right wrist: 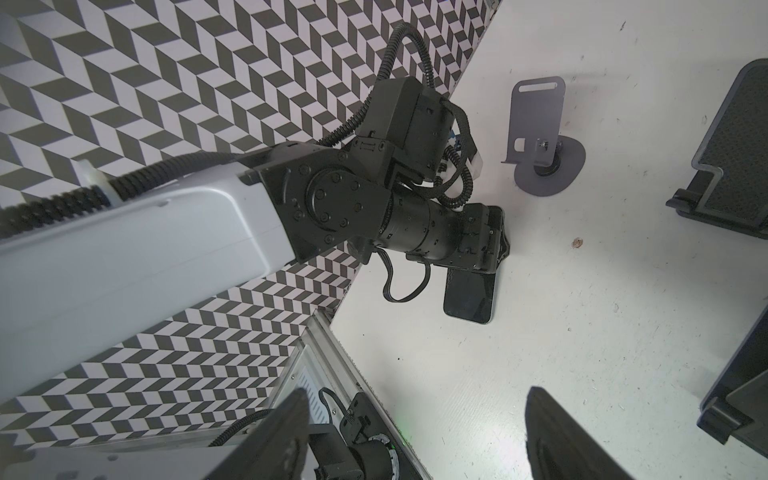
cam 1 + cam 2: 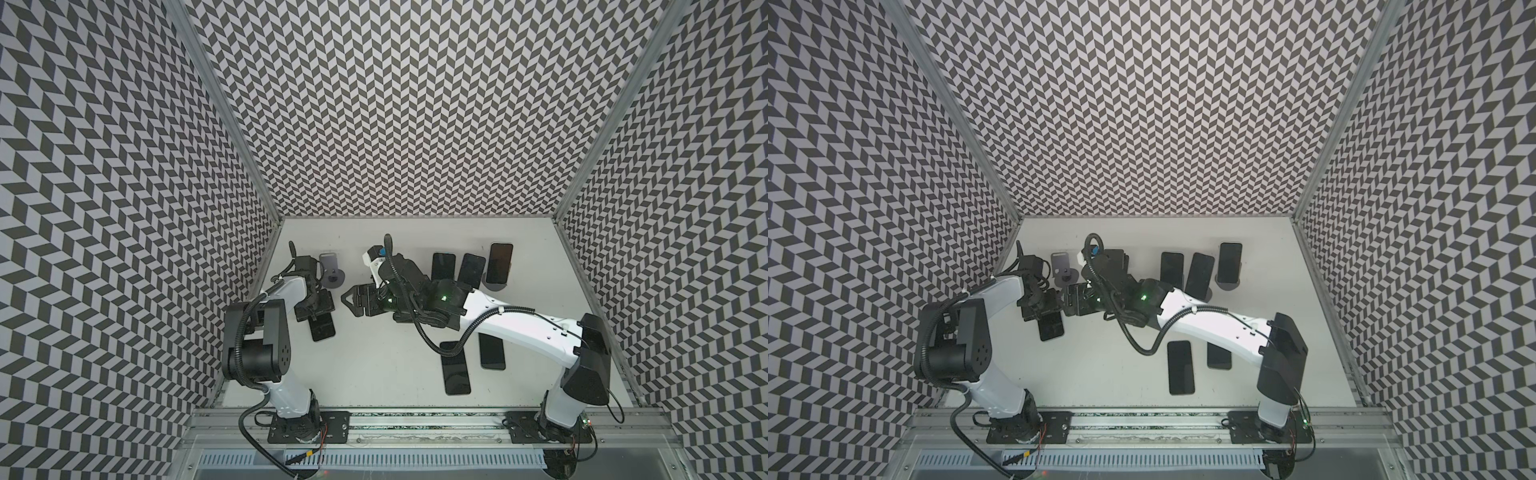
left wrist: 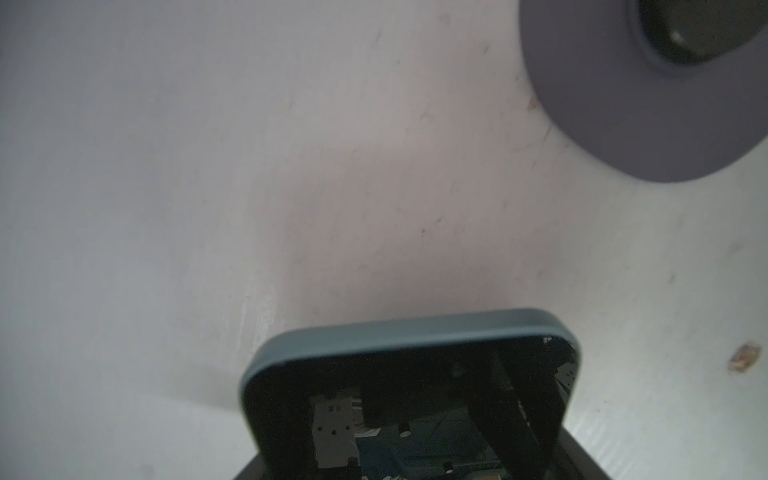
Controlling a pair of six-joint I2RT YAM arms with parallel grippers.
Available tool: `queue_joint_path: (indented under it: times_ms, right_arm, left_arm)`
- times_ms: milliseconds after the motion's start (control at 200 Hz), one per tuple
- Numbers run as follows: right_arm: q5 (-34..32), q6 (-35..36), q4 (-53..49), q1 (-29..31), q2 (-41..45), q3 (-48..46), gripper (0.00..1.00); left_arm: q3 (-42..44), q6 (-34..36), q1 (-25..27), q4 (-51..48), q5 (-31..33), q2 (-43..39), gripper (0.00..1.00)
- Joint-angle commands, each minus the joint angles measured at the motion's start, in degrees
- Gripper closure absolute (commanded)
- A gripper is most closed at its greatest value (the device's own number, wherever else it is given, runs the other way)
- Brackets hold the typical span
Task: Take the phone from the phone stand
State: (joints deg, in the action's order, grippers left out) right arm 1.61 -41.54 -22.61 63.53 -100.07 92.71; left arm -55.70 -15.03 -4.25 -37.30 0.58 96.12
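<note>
The dark, blue-rimmed slab phone [image 1: 469, 299] lies flat on the white table [image 2: 374, 365], off the empty round-based grey metal phone stand [image 1: 538, 120] and just beside it, not touching. The left gripper [image 1: 486, 245] sits over the phone's end nearest the stand; I cannot tell whether it pinches or merely straddles it. The right gripper [image 2: 351, 300] hovers near the stand, jaws spread.

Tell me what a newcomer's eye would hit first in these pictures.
The black-and-white chevron walls wrap around the white table. At back left stands an empty grey phone stand, with the left hand over a dark phone just in front of it. An upright phone leans on a second stand at back right.
</note>
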Motion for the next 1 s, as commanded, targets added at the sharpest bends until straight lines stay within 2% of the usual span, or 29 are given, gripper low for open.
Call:
queue_joint_path:
  times_ms: [0, 330, 996]
  right_arm:
    - [-1.4, -0.8, 1.9, 0.3, 1.9, 0.3, 0.2]
    - [-4.0, -2.0, 0.4, 0.3, 3.4, -0.4, 0.21]
    - [-4.2, -1.8, 0.9, 0.4, 5.2, -2.1, 0.21]
  left_arm:
    - [1.3, -0.1, -0.1, -0.1, -1.3, 2.3, 0.27]
    - [2.6, -0.7, -0.1, 1.4, -1.8, 1.3, 0.26]
    - [3.4, -0.9, 0.0, 2.1, -0.2, 2.4, 0.21]
